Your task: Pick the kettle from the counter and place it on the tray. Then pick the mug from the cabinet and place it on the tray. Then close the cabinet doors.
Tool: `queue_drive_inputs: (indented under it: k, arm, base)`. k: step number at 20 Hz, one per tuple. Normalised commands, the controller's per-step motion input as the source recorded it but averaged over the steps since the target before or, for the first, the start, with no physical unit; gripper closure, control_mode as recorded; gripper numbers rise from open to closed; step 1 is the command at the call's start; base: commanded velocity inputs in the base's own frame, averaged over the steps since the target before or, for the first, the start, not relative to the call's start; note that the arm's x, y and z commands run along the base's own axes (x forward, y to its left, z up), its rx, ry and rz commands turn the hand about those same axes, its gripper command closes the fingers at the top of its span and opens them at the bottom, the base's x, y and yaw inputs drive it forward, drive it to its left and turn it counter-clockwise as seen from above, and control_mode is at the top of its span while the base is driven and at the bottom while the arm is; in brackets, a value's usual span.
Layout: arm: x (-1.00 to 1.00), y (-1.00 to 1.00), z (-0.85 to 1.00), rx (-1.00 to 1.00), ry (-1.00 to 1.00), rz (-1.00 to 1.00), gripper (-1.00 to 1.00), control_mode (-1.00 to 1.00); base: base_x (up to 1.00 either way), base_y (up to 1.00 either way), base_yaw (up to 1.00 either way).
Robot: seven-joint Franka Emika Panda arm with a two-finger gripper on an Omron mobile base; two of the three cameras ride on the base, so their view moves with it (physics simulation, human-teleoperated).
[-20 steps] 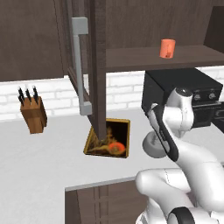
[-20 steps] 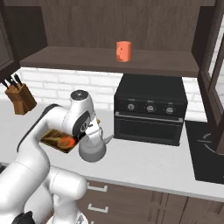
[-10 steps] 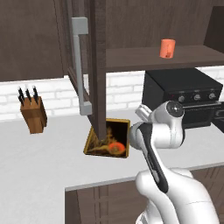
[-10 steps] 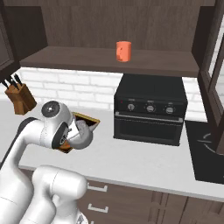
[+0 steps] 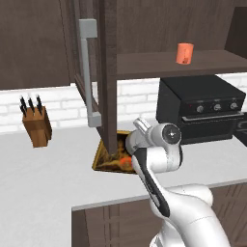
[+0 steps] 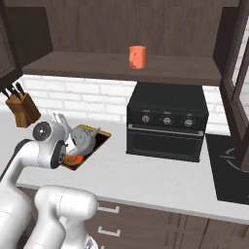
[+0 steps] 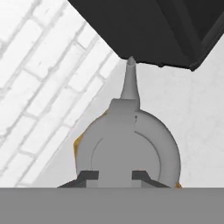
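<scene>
The bench (image 6: 146, 175) runs wide and pale beneath the open cabinet (image 6: 121, 68), whose doors (image 5: 103, 72) stand swung out and whose shelf carries the orange mug (image 6: 137, 57). A black oven (image 6: 168, 121) sits at the back, a knife block (image 5: 37, 126) off to the far side. The tray (image 5: 103, 161) lies on the bench under the arm, 1 cabinet door edge crossing in front of it. The gripper (image 7: 114, 176) is clenched on the kettle (image 6: 83, 139), which hangs tilted over the tray, spout pointing toward the oven. To do this well, I would level the kettle, lower it straight onto the tray's centre, and let go only once it rests flat. Whether the kettle already touches the tray cannot be made out; the arm hides much of both.
</scene>
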Motion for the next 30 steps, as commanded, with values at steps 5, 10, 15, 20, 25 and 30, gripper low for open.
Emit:
queue_drive_inputs:
  k: [5,10,15,20,25,30]
  arm:
    - [0.54,0.21,0.00,0.00,0.07,0.00,1.00,-1.00]
    - [0.55,0.15,0.00,0.00,0.17,0.00,1.00,-1.00]
    - [0.53,0.06,0.00,0.00,0.18,0.00,1.00,-1.00]
    - [0.44,0.01,-0.06,0.04,0.01,0.00,1.00,-1.00]
    - [0.39,0.02,-0.15,0.03,0.00,0.00,1.00,-1.00]
    - [0.10,0.15,-0.13,0.00,0.00,0.00,1.00,-1.00]
  base:
    - [0.00,0.00,0.00]
    - [0.00,0.00,0.00]
    - [0.00,0.00,0.00]
    - [0.00,0.00,0.00]
    - [0.00,0.00,0.00]
    - [0.00,0.00,0.00]
